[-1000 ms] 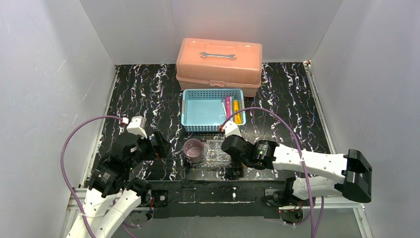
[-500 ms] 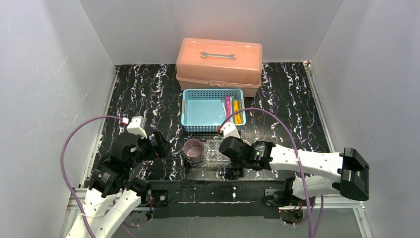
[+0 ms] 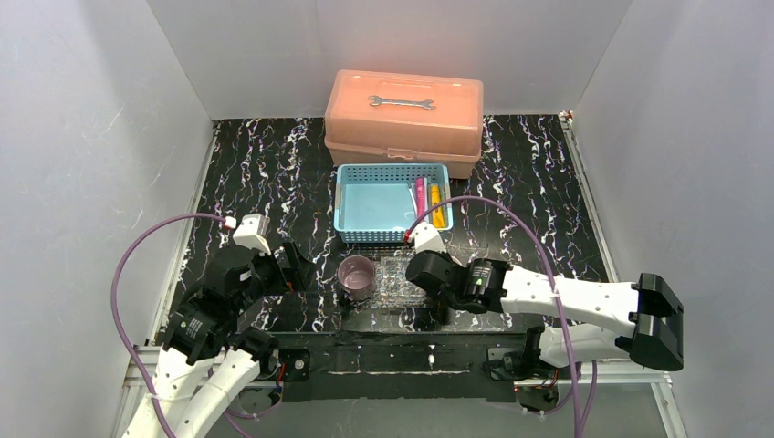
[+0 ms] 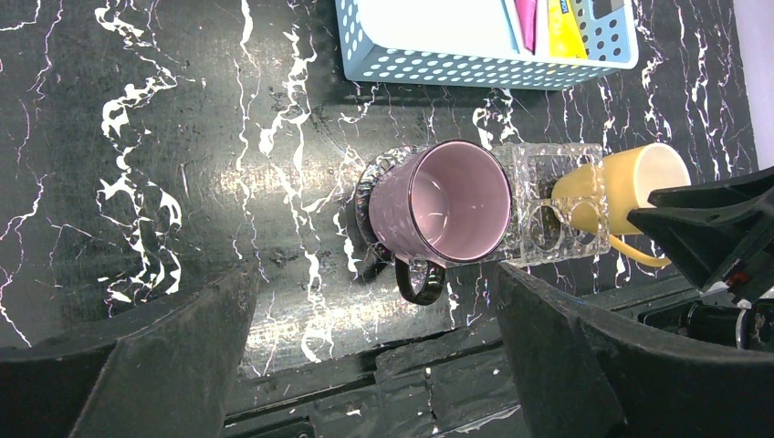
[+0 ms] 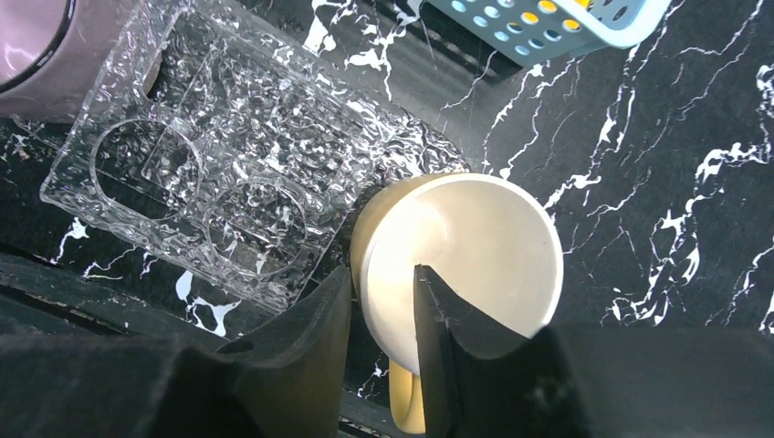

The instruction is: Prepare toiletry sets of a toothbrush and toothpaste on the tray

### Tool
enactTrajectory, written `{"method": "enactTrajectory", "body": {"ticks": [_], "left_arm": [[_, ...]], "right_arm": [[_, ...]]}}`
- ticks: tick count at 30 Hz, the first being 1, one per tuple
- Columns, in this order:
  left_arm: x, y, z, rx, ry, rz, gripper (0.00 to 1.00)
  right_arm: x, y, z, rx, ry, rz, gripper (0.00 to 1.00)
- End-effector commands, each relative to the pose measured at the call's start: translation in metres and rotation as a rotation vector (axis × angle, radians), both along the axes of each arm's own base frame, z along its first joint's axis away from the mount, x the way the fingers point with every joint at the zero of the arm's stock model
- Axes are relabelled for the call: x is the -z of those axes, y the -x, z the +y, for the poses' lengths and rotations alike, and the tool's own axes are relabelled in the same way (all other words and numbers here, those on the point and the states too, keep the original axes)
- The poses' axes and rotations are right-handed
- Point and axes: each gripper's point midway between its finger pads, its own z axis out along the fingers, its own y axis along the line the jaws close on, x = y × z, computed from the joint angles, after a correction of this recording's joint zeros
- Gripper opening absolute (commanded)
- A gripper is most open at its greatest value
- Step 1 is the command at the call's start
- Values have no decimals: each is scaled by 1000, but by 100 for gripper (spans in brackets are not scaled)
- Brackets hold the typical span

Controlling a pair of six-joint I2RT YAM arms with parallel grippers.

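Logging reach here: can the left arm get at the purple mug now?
Probably yes: the left gripper stands open, with only bare tabletop between it and the purple mug.

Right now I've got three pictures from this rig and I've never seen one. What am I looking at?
Two robot arms are bolted to a black marbled table, and each ends in a two-finger gripper. The wide picture looks down from above and behind the arms. The other two come from cameras on their wrists.

On the table are a salmon toolbox with a wrench on top, and a blue basket holding a magenta tube and a yellow tube. There is also a clear tray with a purple mug at one end and a yellow mug at the other.

The left gripper hangs wide open to the left of the purple mug and holds nothing. The right gripper has one finger inside the yellow mug's rim and one outside. Its jaws are apart, so it doesn't look clamped.
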Motion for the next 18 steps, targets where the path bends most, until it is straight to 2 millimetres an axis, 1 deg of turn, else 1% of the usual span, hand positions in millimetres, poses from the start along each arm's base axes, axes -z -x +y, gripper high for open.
{"method": "enactTrajectory", "body": {"ticks": [1,4,9,14,18], "left_arm": [[-4,0,1,3,0,-14,99],[-4,0,1,1,1,-14,99],[-4,0,1,2,1,-13,99],[-4,0,1,2,1,-11,99],[-4,0,1,3,1,-11,99]], "right_arm": [[-38,-7,2,31,-64,-62,40],[-49,-8,0,35,-78,-74,41],[-69,-12,5,39,-123,-103,45],[-85,-20,13,43,-124,-139,46],[-101,-31,21,57,-91,-183,48]]}}
